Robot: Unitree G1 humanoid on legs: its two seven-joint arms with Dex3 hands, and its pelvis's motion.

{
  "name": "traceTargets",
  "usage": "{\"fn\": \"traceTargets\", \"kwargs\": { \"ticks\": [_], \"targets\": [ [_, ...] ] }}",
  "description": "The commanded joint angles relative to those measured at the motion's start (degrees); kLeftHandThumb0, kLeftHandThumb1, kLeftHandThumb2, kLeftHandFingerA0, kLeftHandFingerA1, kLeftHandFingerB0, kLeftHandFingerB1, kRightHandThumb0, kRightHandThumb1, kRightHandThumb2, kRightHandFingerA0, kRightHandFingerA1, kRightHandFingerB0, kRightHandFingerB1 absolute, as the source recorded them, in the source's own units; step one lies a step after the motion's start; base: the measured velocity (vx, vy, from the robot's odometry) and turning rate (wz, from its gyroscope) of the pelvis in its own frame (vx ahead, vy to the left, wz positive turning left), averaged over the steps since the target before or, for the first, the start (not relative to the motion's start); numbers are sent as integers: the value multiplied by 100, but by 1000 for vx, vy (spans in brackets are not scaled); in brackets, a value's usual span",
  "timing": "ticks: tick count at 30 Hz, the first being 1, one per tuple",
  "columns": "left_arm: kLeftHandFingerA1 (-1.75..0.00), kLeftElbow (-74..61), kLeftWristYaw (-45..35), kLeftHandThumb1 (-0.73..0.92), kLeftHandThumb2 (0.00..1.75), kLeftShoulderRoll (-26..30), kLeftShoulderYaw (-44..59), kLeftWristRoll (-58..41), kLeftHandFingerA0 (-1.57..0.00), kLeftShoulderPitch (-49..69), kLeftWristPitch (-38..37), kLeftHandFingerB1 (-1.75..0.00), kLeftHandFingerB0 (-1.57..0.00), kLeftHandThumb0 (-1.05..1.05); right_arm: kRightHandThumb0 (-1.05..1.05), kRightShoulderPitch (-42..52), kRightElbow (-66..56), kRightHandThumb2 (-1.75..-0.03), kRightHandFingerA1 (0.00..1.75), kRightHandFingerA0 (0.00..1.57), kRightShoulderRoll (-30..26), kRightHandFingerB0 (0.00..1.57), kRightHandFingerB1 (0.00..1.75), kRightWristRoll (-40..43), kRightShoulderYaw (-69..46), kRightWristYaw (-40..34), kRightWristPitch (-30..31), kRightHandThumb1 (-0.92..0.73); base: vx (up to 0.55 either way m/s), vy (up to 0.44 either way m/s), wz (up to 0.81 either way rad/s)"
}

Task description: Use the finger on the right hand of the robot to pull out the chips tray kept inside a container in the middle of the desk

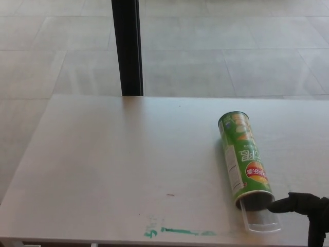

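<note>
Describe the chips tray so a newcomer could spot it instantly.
Start at the pale desk and find the green chips can lying on its side at the right. At the can's near, open end a clear plastic tray sticks out beside the robot's black right hand; only it is see-through.

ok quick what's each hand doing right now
Left hand: not in view.
Right hand: one finger at the clear tray; open or shut cannot be told.
</note>
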Motion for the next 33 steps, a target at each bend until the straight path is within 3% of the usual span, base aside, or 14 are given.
{"fn": "traceTargets", "kwargs": {
  "ticks": [1,12,19,29,31,33],
  "targets": [
    [-51,62,13,75,62,136,36,-21,-49,-24,-41,-41,-48,-41,-9,-187,118,-58,128,77,7,36,40,-314,141,49,-26,-59,0,0,0],
    [-50,26,49,75,62,154,-1,10,-49,42,-80,-41,-48,-42,-10,-851,191,-57,122,77,330,34,41,-518,355,-20,316,-57,0,0,0],
    [-54,55,3,74,62,142,35,-42,-48,-23,-49,-42,-48,-42,-10,-1118,404,-57,132,77,592,36,43,-972,587,-234,538,-56,0,0,0],
    [-54,-259,-15,75,63,157,41,-48,-49,113,-55,-41,-46,-42,-8,-672,563,-57,128,78,379,34,42,-1228,753,-159,453,-56,0,0,0],
    [-56,-239,22,76,63,152,8,-8,-49,105,-57,-41,-47,-41,-11,-612,777,-58,137,76,272,34,44,-1207,712,-194,287,-57,0,0,0],
    [-57,-266,31,75,62,133,23,-29,-50,125,-60,-41,-47,-41,-11,-582,873,-58,136,78,238,35,45,-1204,676,-264,179,-56,0,0,0]
  ]
}}
